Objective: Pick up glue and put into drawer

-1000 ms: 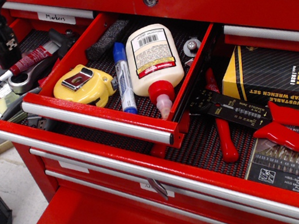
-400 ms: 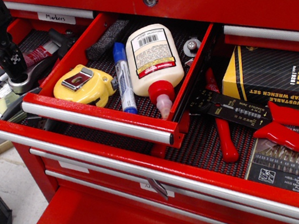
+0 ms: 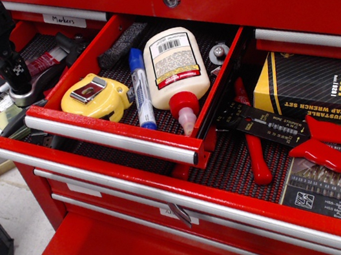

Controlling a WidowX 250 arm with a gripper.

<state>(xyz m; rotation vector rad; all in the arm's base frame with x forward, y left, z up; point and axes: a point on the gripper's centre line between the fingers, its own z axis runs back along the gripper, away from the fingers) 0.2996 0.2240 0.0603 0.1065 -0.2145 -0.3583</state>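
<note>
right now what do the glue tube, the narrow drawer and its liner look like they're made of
Glue tube: looks like soft plastic or foil, glossy red with white lettering; mostly hidden behind the gripper, so uncertain.
Narrow drawer: painted sheet metal, glossy red, thin folded walls; its bar handle looks like brushed aluminium or steel.
Liner: black ribbed mat, matte, probably rubber or foam.

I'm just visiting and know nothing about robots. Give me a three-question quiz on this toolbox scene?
1. True or false: the glue already lies in the narrow drawer.
2. What lies between the tape measure and the white bottle?
A) marker B) scissors C) pliers
3. Fill in: the tool stands over the ____ end of the glue.

Key: 1 false; 2 A; 3 nozzle.
</note>
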